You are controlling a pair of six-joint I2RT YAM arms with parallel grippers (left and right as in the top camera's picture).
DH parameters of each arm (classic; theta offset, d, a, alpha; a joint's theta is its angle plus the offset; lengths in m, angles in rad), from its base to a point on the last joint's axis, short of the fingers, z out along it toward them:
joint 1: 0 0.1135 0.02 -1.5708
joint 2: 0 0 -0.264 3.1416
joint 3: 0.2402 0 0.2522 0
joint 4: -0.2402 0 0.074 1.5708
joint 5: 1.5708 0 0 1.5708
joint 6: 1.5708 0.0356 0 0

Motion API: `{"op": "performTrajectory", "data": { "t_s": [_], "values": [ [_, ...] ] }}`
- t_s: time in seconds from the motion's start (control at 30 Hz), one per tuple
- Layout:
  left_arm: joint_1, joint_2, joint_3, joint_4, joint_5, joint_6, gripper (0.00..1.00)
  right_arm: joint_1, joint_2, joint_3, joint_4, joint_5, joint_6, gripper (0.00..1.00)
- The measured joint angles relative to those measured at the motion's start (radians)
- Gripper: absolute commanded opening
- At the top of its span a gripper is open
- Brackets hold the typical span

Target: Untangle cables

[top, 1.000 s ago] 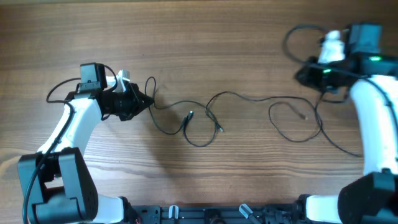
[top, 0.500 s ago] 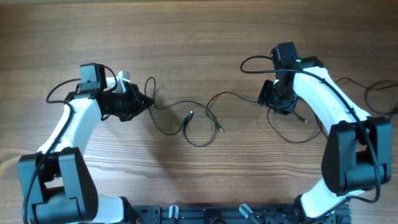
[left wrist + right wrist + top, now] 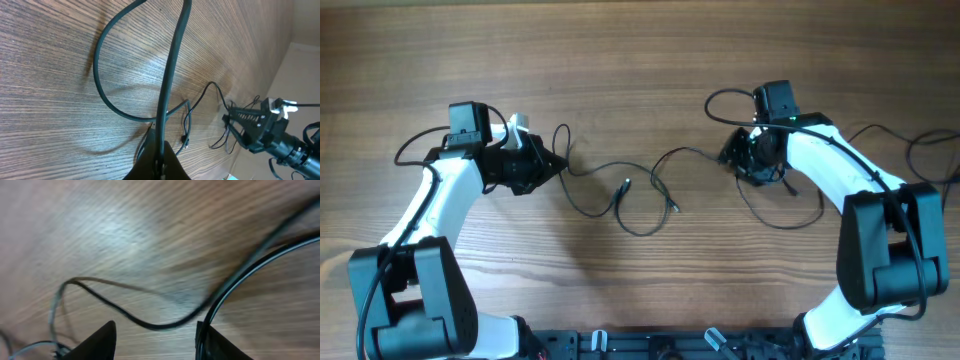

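Observation:
Thin black cables (image 3: 650, 190) lie tangled across the middle of the wooden table, with small plug ends near the centre (image 3: 626, 184) and a loop to the right (image 3: 790, 205). My left gripper (image 3: 557, 166) is shut on a cable partway along; in the left wrist view the cable (image 3: 172, 70) runs up from the closed jaws (image 3: 161, 160). My right gripper (image 3: 732, 158) is open just above the table, over the cable's right part. In the right wrist view a cable (image 3: 150, 322) passes between the spread fingers (image 3: 156, 342).
Thicker black arm wires loop near the right arm at the back (image 3: 725, 100), and thin cable loops on the table at the far right edge (image 3: 930, 150). The arm bases stand at the front edge (image 3: 650, 345). The bare wooden table (image 3: 620, 60) stretches behind the cables.
My right arm swept in from the far right to the cable's right part, then edged slightly left and lower. The left arm and its held cable have not moved.

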Motion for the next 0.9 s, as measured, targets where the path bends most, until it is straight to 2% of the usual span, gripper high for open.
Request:
{"op": "performTrajectory", "data": {
  "t_s": [0.13, 0.23, 0.27, 0.37, 0.47, 0.63, 0.77, 0.9],
  "values": [
    [0.0, 0.0, 0.0, -0.001, 0.0, 0.0, 0.04, 0.0, 0.0, -0.002, 0.083, -0.026, 0.11, 0.49],
    [0.0, 0.0, 0.0, -0.003, 0.0, 0.0, 0.04, 0.023, 0.0, -0.002, 0.085, 0.02, 0.201, 0.39],
    [0.0, 0.0, 0.0, -0.004, 0.0, 0.0, 0.04, 0.03, 0.0, -0.002, 0.085, 0.035, 0.22, 0.38],
    [0.0, 0.0, 0.0, -0.004, 0.0, 0.0, 0.04, 0.073, 0.0, -0.002, 0.084, 0.096, 0.277, 0.24],
    [0.0, 0.0, 0.0, -0.004, 0.0, 0.0, 0.04, 0.09, 0.0, -0.002, 0.076, 0.13, 0.296, 0.15],
    [0.0, 0.0, 0.0, -0.009, 0.0, 0.0, 0.04, 0.09, 0.0, -0.002, 0.074, 0.161, 0.301, 0.15],
    [0.0, 0.0, 0.0, -0.012, 0.0, 0.0, 0.04, 0.09, 0.0, -0.002, 0.074, 0.175, 0.306, 0.19],
    [0.0, 0.0, 0.0, -0.012, 0.0, 0.0, 0.04, 0.09, 0.0, -0.002, 0.072, 0.185, 0.373, 0.35]
  ]
}}
